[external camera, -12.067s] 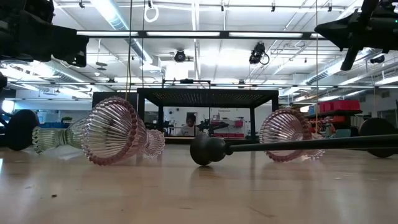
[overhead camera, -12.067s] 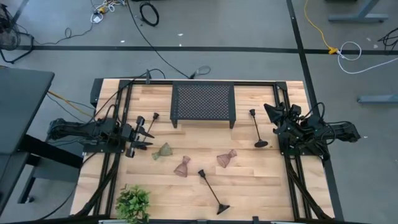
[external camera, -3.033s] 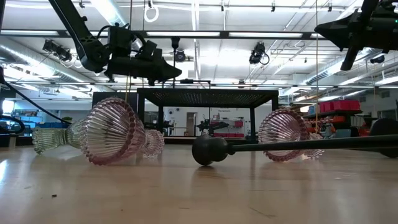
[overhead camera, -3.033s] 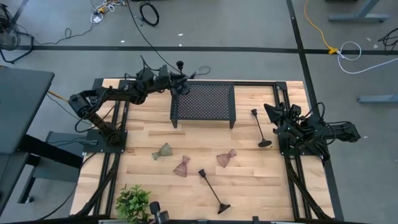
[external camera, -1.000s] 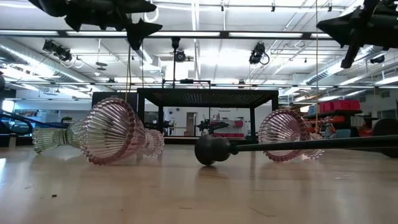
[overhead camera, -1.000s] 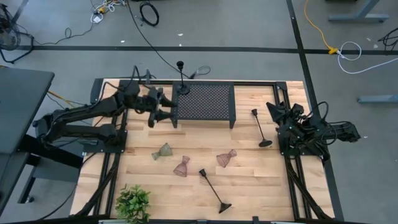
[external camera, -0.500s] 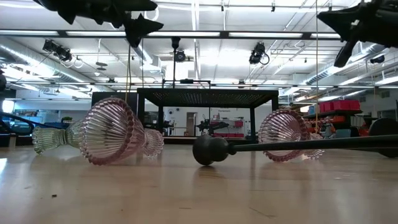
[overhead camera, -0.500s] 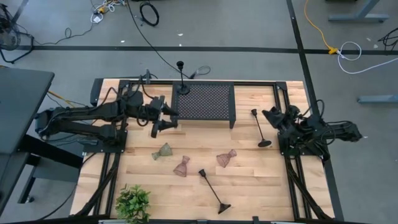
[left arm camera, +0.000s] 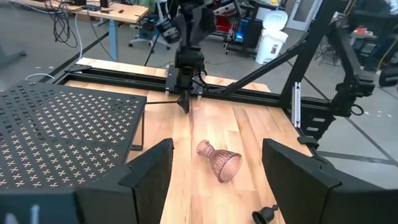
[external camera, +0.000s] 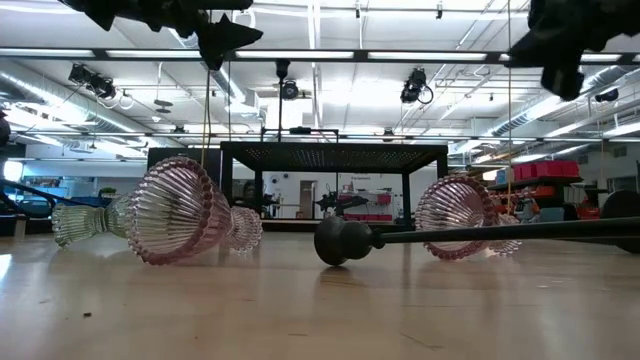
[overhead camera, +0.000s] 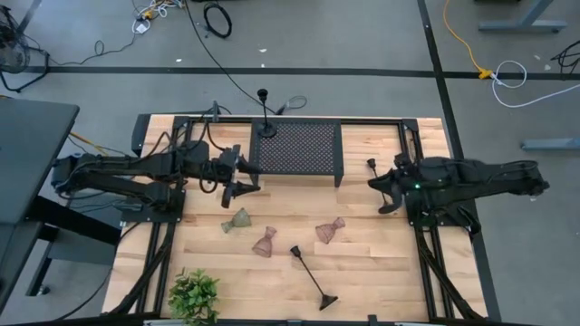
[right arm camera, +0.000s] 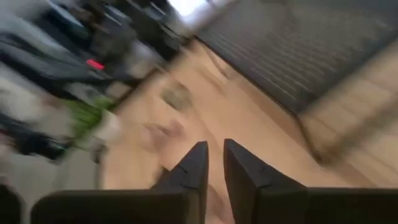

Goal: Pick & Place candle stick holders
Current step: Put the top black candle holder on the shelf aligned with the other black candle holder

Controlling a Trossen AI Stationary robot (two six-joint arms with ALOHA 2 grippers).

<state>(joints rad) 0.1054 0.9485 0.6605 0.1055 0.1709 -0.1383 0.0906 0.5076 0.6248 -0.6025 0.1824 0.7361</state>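
One black candle stick holder (overhead camera: 264, 113) stands upright by its round foot on the black mesh stand (overhead camera: 299, 149). A second black holder (overhead camera: 372, 172) lies on the table at the right, and a third (overhead camera: 308, 276) lies near the front. A greenish glass holder (overhead camera: 237, 220) and two pink ones (overhead camera: 265, 243) (overhead camera: 331, 229) lie on their sides mid-table. My left gripper (overhead camera: 237, 177) is open and empty above the table, just left of the stand. My right gripper (overhead camera: 379, 186) is slightly open and hangs high over the right black holder.
A green leafy plant (overhead camera: 193, 294) stands at the near left corner. Black frame rails run along the table's left (overhead camera: 168, 244) and right (overhead camera: 426, 254) sides. In the left wrist view a pink glass holder (left arm camera: 221, 162) lies ahead between the open fingers.
My left gripper has drawn away from the stand toward the table's near edge, staying open and empty. My right arm has swung out from its rest place toward the table's left and now stands over the right black holder. The holders have kept still.
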